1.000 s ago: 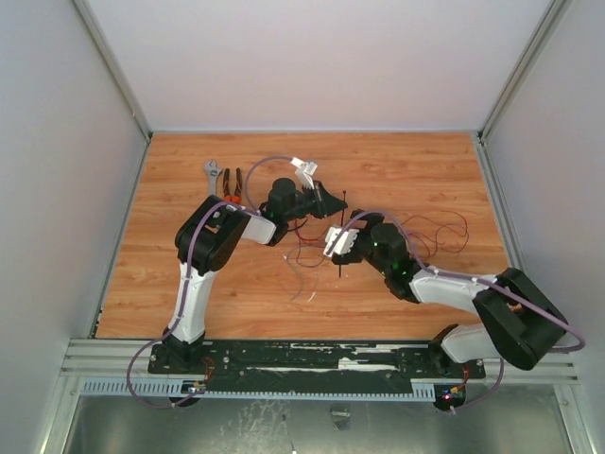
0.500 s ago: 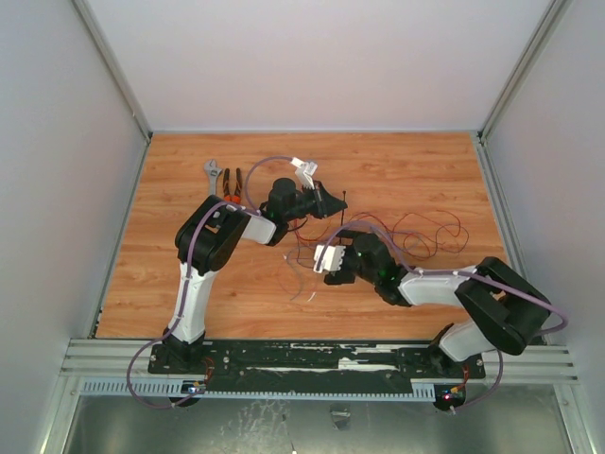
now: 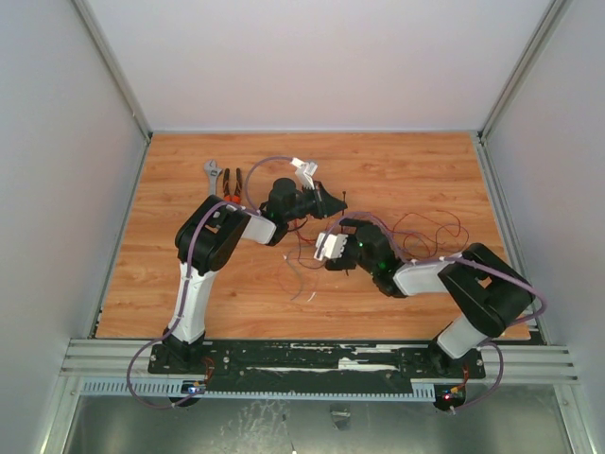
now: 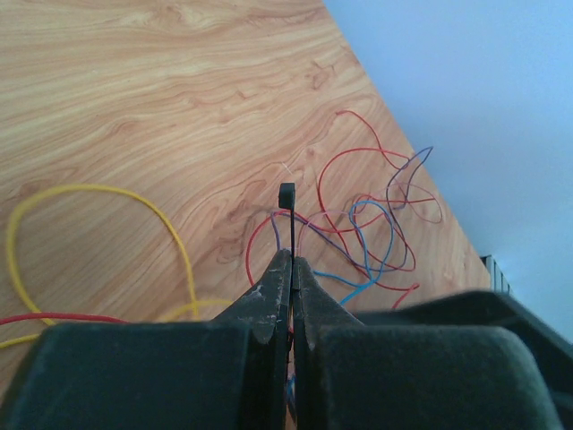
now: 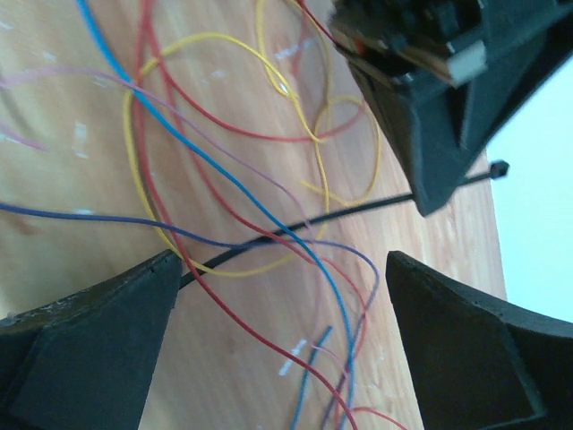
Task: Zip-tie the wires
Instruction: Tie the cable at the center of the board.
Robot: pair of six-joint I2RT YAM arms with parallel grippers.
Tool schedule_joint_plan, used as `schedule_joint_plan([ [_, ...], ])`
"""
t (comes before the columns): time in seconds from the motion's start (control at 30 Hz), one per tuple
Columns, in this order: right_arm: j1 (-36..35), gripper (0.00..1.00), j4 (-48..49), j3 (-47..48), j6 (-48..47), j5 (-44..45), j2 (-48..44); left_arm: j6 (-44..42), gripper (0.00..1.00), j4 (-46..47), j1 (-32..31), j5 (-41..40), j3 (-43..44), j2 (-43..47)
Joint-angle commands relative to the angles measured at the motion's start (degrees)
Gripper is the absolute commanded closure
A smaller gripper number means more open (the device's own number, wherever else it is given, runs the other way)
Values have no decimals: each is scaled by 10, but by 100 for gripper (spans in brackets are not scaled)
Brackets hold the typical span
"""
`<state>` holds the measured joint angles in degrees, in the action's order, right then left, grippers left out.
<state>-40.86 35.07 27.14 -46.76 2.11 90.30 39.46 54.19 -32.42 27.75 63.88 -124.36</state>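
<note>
Pinching a thin black plastic zip tie, the left gripper had its two dark jaws pressed tight together on the strip. The tie's short upper part, with the small square head on top, stood clear of the fingertips. Its long tail ran out the other way, seen from the right wrist as a dark line slanting down over the tabletop. From above, this grip sat about mid-table, a little toward the far edge.

Facing it, the right gripper was spread as wide as it would go and held nothing. The tie's tail and several strands lay in the gap between its black fingers. The tail ran on behind one finger and out past it; whether it touched I could not tell.

The loose tangle of thin wires, in red, blue, purple and yellow, lay on the light wooden table. It spread from beneath both grippers out toward the right edge, where dark red loops curled on the boards. One yellow loop lay apart on the other side of the left gripper.

Near the far left corner a grey metal adjustable wrench and orange-handled pliers lay side by side, well apart from the wires.
</note>
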Motion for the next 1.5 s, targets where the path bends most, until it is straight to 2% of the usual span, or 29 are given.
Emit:
schedule_joint_plan([
  [0.0, 37, 1, -18, 17, -45, 3, 25, -5, 100, 12, 2, 4, 10, -2],
  [0.3, 53, 1, 17, 52, -72, -11, 69, -5, 100, 10, 2, 6, 11, -2],
  [0.5, 51, 1, 19, 59, -47, -21, 44, -13, 100, 1, 1, 7, 14, -7],
  [0.6, 47, 1, -25, 52, -37, -24, 3, -17, 100, -7, 2, 6, 18, -11],
  [0.83, 24, 1, -204, 23, -12, -31, -107, -18, 100, -10, 2, 19, 28, -18],
  [1.03, 15, 1, -264, 7, -20, -28, -155, -19, 100, -10, 2, 41, 33, -24],
  [1.2, 16, 1, -191, -24, -54, 1, -151, -16, 100, -9, 2, 47, 31, -24],
  [1.47, 15, 1, -47, -51, -93, 53, -82, -10, 100, -4, 2, 50, 32, -24],
])
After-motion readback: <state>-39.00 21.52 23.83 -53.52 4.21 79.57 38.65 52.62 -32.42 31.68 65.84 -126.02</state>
